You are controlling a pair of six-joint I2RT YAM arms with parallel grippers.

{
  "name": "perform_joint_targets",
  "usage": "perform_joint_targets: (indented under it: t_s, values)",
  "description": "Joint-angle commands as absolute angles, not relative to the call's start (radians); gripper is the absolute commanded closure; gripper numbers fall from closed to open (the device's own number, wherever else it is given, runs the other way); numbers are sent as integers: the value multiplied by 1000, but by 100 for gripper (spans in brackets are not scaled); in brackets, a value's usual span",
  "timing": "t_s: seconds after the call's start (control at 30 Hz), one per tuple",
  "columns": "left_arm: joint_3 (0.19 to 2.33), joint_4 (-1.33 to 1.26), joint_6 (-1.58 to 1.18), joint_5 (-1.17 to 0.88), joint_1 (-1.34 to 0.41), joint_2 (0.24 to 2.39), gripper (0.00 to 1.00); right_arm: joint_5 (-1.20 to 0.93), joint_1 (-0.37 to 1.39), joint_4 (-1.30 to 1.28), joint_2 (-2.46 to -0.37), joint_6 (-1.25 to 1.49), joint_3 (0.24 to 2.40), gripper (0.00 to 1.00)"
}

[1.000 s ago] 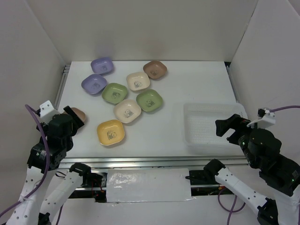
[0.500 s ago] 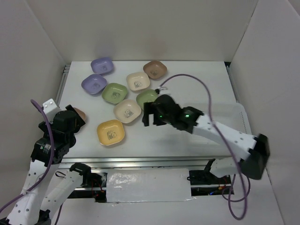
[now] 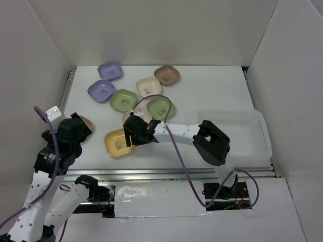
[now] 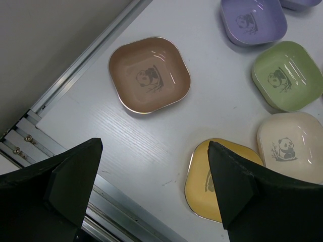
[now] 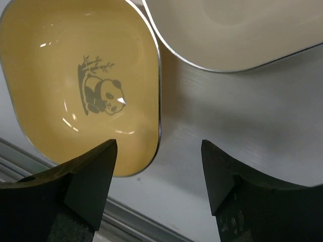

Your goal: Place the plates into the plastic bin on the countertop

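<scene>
Yellow plate point(image 3: 117, 143) sits near-left on the bench point(image 3: 212, 91), bin point(image 3: 250, 136) at the right. Right wrist view shows what the top view hides: right claw point(image 5: 159, 151) spread wide, straddling the plate's rim, cream plate point(image 5: 227, 25) just beside. Left claw point(image 4: 155, 151) also wide, holding nothing, brown plate point(image 4: 149, 75) beyond it.

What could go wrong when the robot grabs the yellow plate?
The right gripper is open over only the thin rim of the yellow plate, so the plate might slip or tip when pinched. The cream plate sits very close, so a finger could bump it.
</scene>
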State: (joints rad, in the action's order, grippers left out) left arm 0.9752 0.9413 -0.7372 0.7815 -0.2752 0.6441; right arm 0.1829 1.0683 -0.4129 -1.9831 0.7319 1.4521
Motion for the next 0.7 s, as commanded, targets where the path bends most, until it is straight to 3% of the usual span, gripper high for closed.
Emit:
perform_joint_targets:
  t_s: [0.0,0.17,0.27,0.3,0.4,0.67]
  values:
    - [989,916,-735,793,-268,647,1,157,1046,-345,-2031,772,1511,26]
    - [989,911,-730,790,-268,643,1,130,1048,-351,-2091,772,1535,37]
    - [989,911,-730,793,-268,637,1,114,1057,-356,-2109,769,1548,55]
    - [989,911,-732,793,-268,635,1,106,1061,-354,-2109,764,1551,70]
    - [989,913,-733,796,-268,629,1,72,1083,-333,-2091,756,1551,97]
    - [1000,940,-765,838,-270,519,1,-3,1077,-291,-1837,773,1490,100]
